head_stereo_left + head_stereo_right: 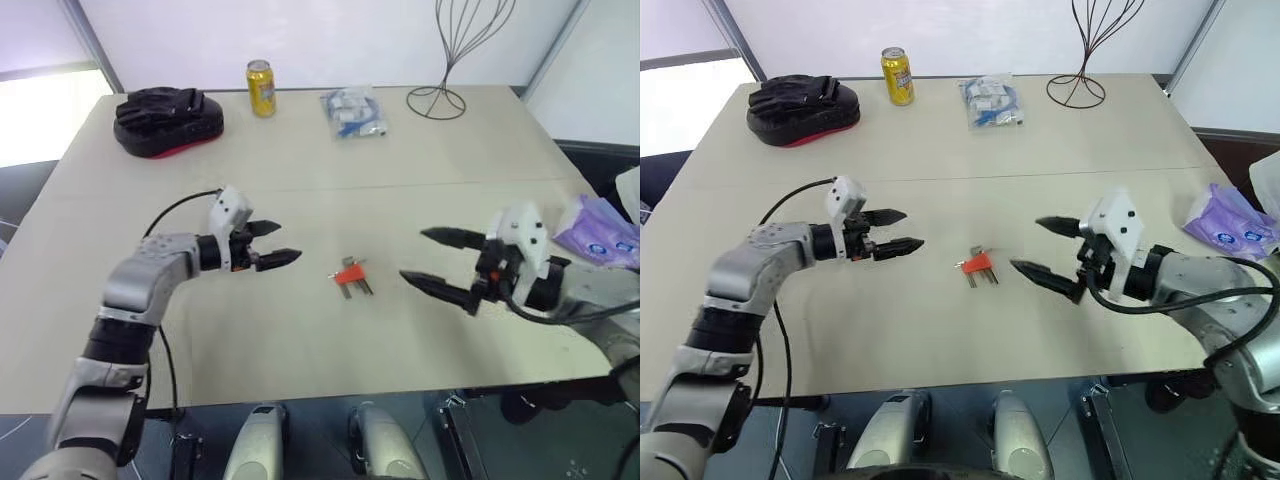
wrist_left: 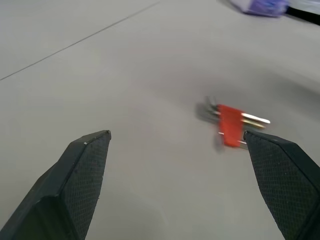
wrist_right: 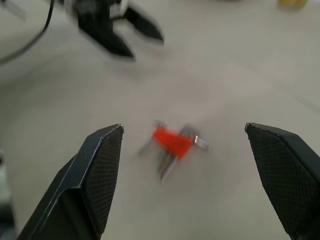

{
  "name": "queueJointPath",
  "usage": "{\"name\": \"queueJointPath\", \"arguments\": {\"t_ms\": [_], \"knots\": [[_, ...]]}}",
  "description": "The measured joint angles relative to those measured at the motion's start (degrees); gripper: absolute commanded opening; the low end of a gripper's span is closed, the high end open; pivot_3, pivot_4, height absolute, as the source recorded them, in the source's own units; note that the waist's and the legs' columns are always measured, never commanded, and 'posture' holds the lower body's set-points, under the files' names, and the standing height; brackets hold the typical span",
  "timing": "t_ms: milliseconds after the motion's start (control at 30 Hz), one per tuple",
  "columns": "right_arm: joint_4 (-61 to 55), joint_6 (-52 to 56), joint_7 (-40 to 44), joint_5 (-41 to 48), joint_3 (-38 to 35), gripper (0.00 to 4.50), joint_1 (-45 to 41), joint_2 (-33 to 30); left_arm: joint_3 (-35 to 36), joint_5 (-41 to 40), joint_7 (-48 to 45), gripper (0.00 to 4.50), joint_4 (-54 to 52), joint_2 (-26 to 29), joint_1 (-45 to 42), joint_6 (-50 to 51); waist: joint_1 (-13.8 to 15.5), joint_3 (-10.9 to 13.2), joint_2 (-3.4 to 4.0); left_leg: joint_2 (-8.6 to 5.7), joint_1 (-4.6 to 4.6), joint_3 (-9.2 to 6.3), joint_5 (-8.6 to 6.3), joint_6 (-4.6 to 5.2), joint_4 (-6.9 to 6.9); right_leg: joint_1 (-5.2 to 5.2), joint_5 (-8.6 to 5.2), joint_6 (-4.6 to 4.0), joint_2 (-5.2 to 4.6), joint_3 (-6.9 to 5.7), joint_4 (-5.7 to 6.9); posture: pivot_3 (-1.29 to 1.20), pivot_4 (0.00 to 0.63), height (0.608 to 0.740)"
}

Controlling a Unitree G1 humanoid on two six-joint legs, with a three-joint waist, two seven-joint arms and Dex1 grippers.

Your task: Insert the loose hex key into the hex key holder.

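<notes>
**Two open grippers flanking the orange holder**

Two grippers are hovering over the pale table (image 1: 300, 340), one to each side of the hex key holder (image 1: 349, 275), and neither is touching it. The left gripper (image 1: 278, 243) is pointing across toward the holder with its black fingers spread wide and nothing between them. The right gripper (image 1: 432, 260) is facing back the other way, its jaws also standing well apart and gripping nothing.

The holder is lying flat on the bare tabletop between them, a little nearer the right gripper, with short grey keys sticking out toward the near edge and a few metal ends showing on its far side. The loose hex key is hard to pick out here; the wrist views are blurring badly, so whether one of those rods at the block is the loose one, I cannot tell.

Nothing is standing between either gripper and the holder. The clutter is sitting well back along the far edge: a black and red padded mitt (image 1: 166, 120) at the far left, a yellow can (image 1: 261, 88) beside it, a clear bag of small parts (image 1: 352, 112), and a wire stand (image 1: 450, 55). A purple packet (image 1: 598, 232) is lying at the right edge, just behind the right arm.
</notes>
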Motion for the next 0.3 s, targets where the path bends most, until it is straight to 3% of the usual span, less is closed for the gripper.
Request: {"name": "queueJointPath", "arguments": {"t_ms": [167,300], "knots": [[4.6,-2.1,11.0,-3.0,-0.7,4.06,-0.2,-9.3,2.2,-6.3,-6.4,4.45,-9.8,6.0,1.4,3.6,-0.1,0.0,0.02,0.07,0.03,0.08,-0.01,0.01,-0.03,0.01,-0.01,-0.01,0.04,-0.01,-0.05,0.00,0.150,0.740],[7.5,-4.3,16.5,-5.5,-0.7,4.06,-1.5,-12.9,4.0,-10.3,-8.8,4.45,-14.4,9.9,2.8,6.7,-0.2,0.0,0.02,0.11,0.05,0.23,-0.02,0.03,-0.03,0.00,-0.01,-0.01,0.07,-0.01,-0.05,0.00,0.150,0.740]]}}
